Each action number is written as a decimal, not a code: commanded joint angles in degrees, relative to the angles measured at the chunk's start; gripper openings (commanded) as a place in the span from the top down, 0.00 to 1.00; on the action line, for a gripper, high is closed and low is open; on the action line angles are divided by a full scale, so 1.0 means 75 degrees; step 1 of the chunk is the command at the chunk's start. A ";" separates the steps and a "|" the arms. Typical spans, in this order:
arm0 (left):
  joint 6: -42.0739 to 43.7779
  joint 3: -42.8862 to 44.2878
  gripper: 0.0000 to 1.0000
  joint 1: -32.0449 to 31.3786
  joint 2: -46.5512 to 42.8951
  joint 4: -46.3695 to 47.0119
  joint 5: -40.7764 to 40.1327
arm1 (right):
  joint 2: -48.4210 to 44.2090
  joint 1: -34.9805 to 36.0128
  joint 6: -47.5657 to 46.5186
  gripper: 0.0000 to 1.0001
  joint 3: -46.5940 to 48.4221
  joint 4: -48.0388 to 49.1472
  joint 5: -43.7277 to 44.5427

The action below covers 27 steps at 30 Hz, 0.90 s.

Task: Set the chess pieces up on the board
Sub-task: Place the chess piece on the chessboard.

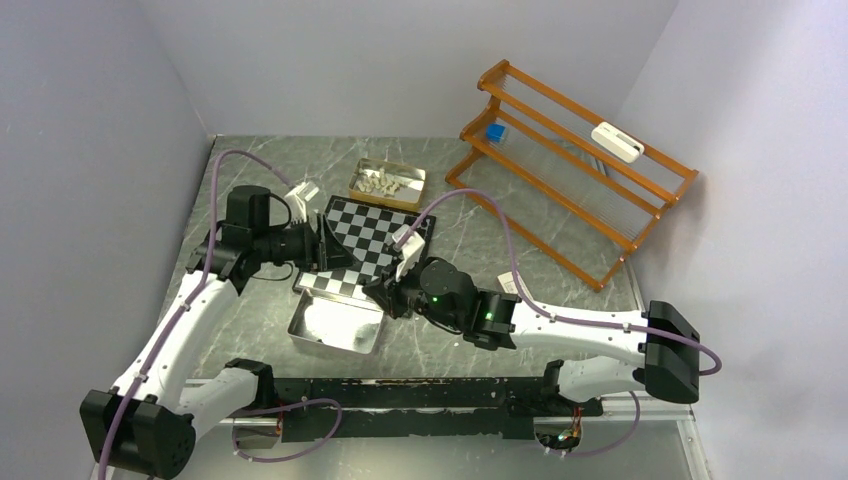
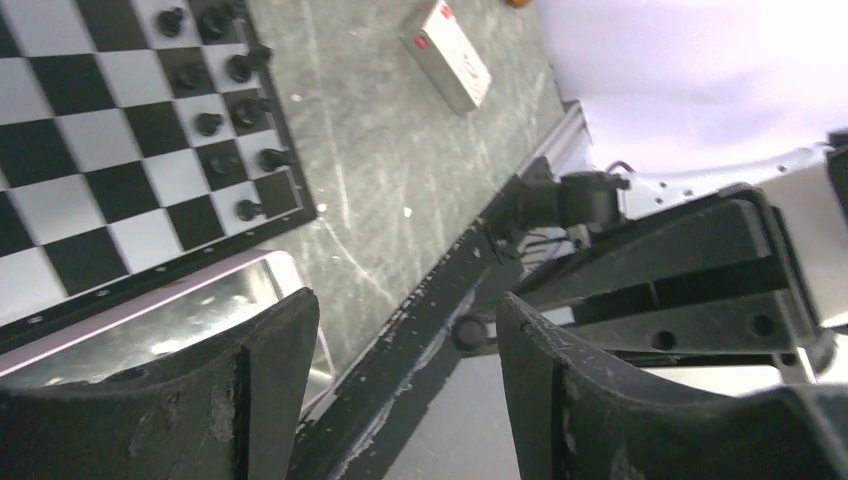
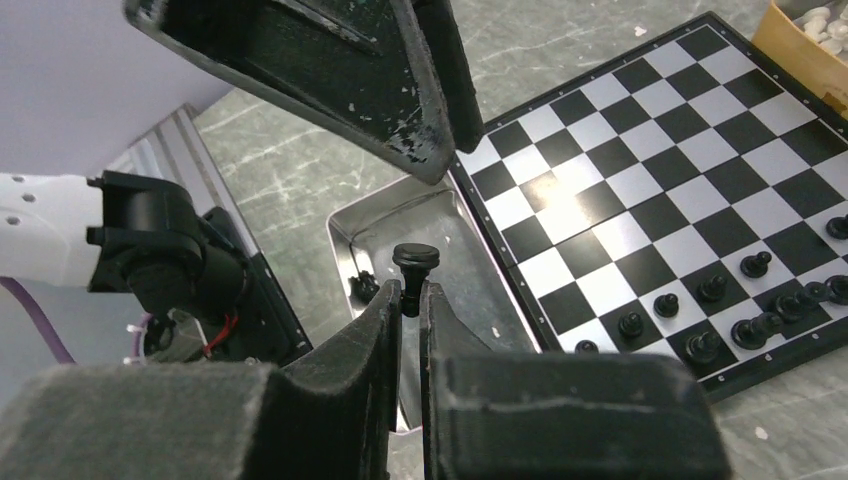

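Pinching black chess piece in right end effector, over silver tray beside board; left end effector apart.

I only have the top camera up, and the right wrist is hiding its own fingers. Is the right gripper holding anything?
Observer: Yes. The right wrist view shows the right gripper shut on a black chess piece by its stem, above the silver tray.
Operator: Anything else in that tray?
Observer: A second black piece shows low in the tray, beside the fingers.
Operator: And the left gripper?
Observer: In the left wrist view the left gripper is open, with nothing between its fingers.
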 commanded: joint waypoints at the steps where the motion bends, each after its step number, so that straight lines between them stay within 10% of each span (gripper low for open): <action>1: -0.0261 -0.0071 0.29 -0.0283 -0.0038 0.0638 0.0971 | -0.0113 -0.0059 -0.0636 0.89 0.0005 -0.0158 -0.0201; 27: -0.0806 -0.1172 0.38 -0.0476 -0.0164 0.1027 0.1411 | -0.0161 -0.0081 -0.0365 0.89 -0.0288 0.0504 -0.0059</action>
